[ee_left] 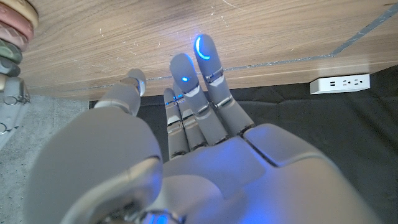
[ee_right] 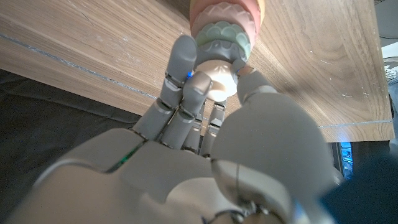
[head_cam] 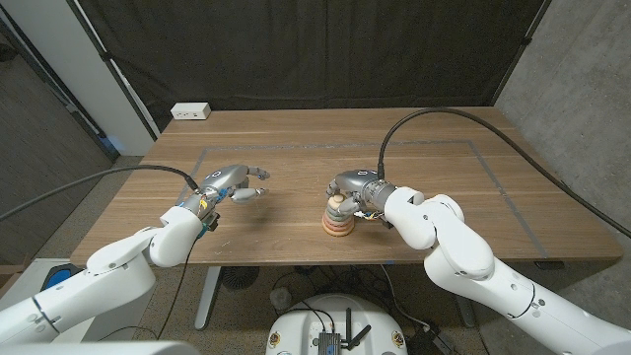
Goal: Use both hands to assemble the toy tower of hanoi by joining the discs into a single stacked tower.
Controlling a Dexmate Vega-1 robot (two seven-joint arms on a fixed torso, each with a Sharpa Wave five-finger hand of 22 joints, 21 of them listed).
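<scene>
The toy tower [head_cam: 337, 223] stands near the table's front middle as a stack of pastel scalloped discs, pink and orange low down and green [ee_right: 222, 42] higher. A cream top piece [ee_right: 217, 82] sits at its tip. My right hand [head_cam: 353, 189] is over the tower, and its thumb and fingers [ee_right: 186, 68] pinch that cream piece. My left hand [head_cam: 233, 184] hovers over bare wood to the left of the tower, fingers apart and holding nothing. In the left wrist view the left hand [ee_left: 186, 143] has its fingers extended, and the edge of the disc stack [ee_left: 13, 28] shows at the side.
A white power strip [head_cam: 191, 111] lies at the table's back left corner. A taped rectangle [head_cam: 473, 144] marks the tabletop [head_cam: 296, 158]. Black curtains hang behind the table. The right arm's cable arcs above the table's right half.
</scene>
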